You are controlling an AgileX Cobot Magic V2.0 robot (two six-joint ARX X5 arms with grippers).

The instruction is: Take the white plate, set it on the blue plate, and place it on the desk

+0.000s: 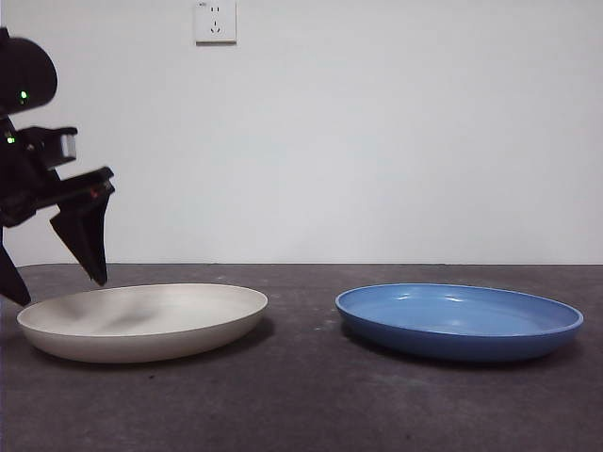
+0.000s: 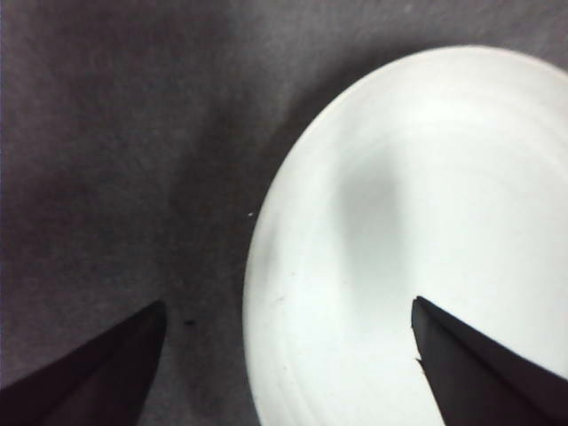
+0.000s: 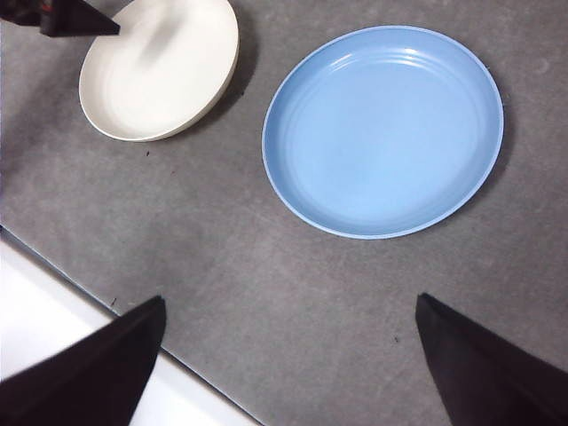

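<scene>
The white plate (image 1: 141, 320) lies flat on the desk (image 1: 301, 405), left of the blue plate (image 1: 459, 320), with a gap between them. My left gripper (image 1: 58, 287) hangs open just above the white plate's left rim. In the left wrist view the left gripper (image 2: 289, 306) straddles that rim of the white plate (image 2: 417, 222), one jaw over the desk and one over the plate's inside. My right gripper (image 3: 290, 302) is open and empty, high above the desk. Its wrist view looks down on the blue plate (image 3: 383, 129) and the white plate (image 3: 160, 67).
A pale wall with a socket (image 1: 215, 21) stands behind the desk. In the right wrist view, the desk's edge and a white strip (image 3: 53, 364) run along one corner. Bare desk (image 3: 293, 248) stretches between the plates and that edge.
</scene>
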